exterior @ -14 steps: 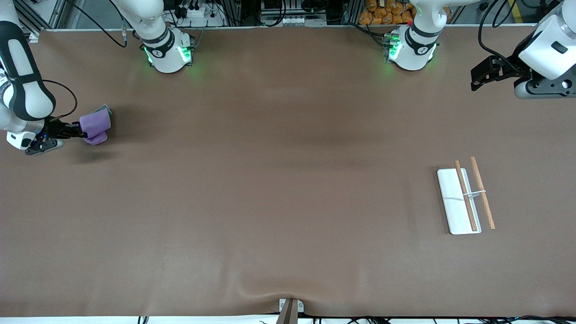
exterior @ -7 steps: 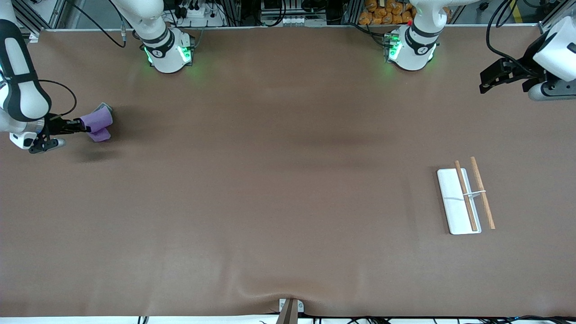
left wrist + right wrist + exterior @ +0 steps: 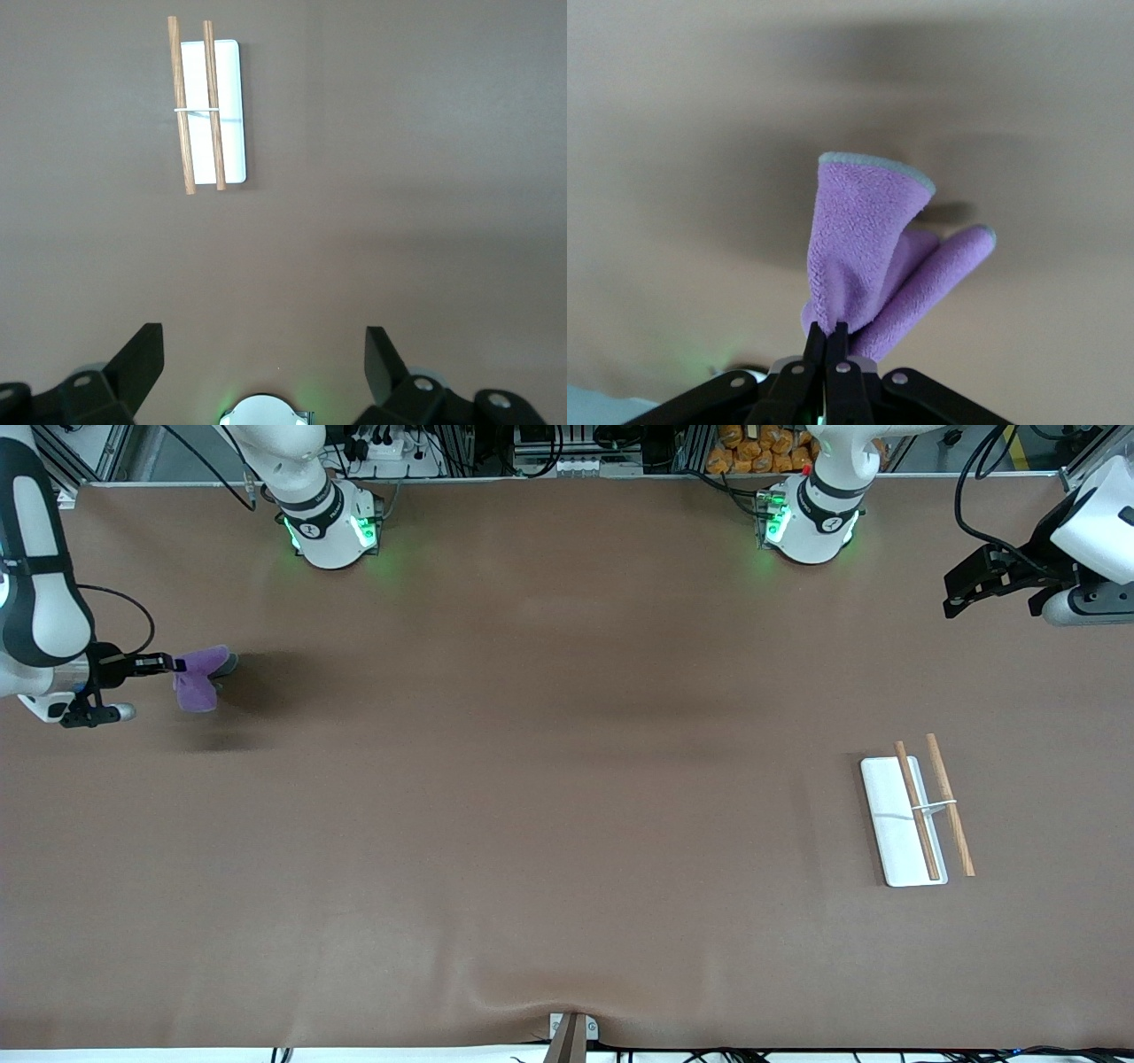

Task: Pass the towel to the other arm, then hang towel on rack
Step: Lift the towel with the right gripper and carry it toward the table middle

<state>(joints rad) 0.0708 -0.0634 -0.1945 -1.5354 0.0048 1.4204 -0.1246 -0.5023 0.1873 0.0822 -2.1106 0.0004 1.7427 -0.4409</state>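
My right gripper is shut on the purple towel and holds it up in the air over the right arm's end of the table. In the right wrist view the towel hangs folded from the pinched fingertips, with its grey edge showing. The rack, a white base plate with two wooden rods, lies near the left arm's end of the table; it also shows in the left wrist view. My left gripper is open and empty, high over the table's edge at the left arm's end.
Both arm bases stand along the table's edge farthest from the front camera. The brown table cover has a wrinkle near the front camera's edge, by a small clamp.
My right gripper has lifted the towel off the table and turned; the towel now hangs narrower from the fingers. My left arm has barely moved.
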